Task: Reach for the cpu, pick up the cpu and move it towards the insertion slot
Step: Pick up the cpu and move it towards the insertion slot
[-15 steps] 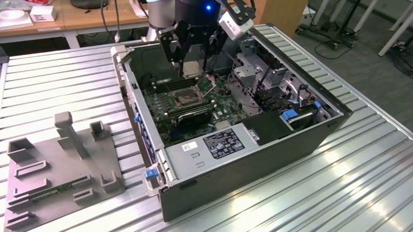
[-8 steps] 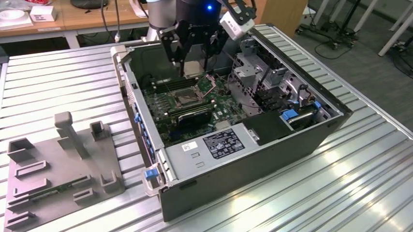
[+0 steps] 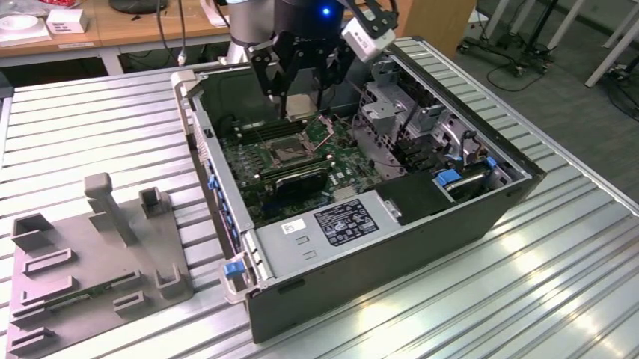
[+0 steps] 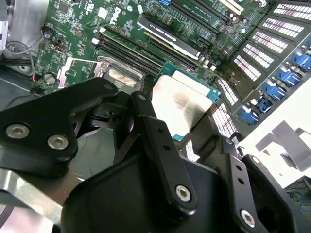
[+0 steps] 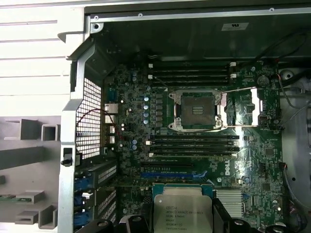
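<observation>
— Where did your tool point(image 3: 296, 105) stand at that moment?

— You had it over the open computer case point(image 3: 479, 217), above the far end of the green motherboard point(image 3: 262, 173) in the exterior view; its black fingers point(image 4: 160, 145) were clenched on the cpu point(image 4: 181, 99), which they held by two opposite edges, clear of the board.

— And the cpu itself?

— You could see its pale metal face in both wrist views; in the first wrist view it showed between the fingertips with its green rim visible point(image 5: 182, 213); in the exterior view it was a small pale square in the tool's grip point(image 3: 296, 114).

— Was it at the insertion slot point(image 5: 197, 110)?

— Not on it; your slot lay on the board with its metal frame open and its dark centre bare, between two banks of long black memory slots point(image 5: 192, 145); the cpu hung apart from it, above the board.

— Anything else around you?

— The case lay on its side on the ribbed metal desk point(image 3: 90, 120); a grey plastic fixture point(image 3: 95, 258) sat on the desk towards the exterior view's left, well apart from the case.
</observation>
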Controlling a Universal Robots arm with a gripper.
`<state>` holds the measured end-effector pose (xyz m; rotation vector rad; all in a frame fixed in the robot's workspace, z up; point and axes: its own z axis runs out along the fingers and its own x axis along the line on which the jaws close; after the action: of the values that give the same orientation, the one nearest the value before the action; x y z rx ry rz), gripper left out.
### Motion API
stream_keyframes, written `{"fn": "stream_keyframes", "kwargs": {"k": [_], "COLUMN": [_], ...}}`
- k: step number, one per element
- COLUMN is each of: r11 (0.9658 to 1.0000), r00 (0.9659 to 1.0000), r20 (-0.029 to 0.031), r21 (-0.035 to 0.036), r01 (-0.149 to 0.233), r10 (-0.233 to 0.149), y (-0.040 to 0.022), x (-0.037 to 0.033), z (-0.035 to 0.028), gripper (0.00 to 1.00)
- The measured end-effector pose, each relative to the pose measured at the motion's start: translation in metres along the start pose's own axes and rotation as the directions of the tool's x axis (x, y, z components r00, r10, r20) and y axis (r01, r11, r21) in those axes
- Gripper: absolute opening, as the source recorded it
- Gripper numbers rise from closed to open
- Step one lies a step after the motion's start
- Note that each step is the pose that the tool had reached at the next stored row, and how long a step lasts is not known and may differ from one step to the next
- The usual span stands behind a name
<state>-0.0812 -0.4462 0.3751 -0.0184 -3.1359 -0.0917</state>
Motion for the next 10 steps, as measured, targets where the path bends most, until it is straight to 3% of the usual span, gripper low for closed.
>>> {"fn": "stream_keyframes", "kwargs": {"k": [10], "r11": [1.0], "r00": [1.0], "r20": [0.0], "r21": [0.0], "r01": [0.0], "r10": [0.0], "y": [0.0002], "x": [-0.0037], "z": [0.0], "gripper": [0.55]}}
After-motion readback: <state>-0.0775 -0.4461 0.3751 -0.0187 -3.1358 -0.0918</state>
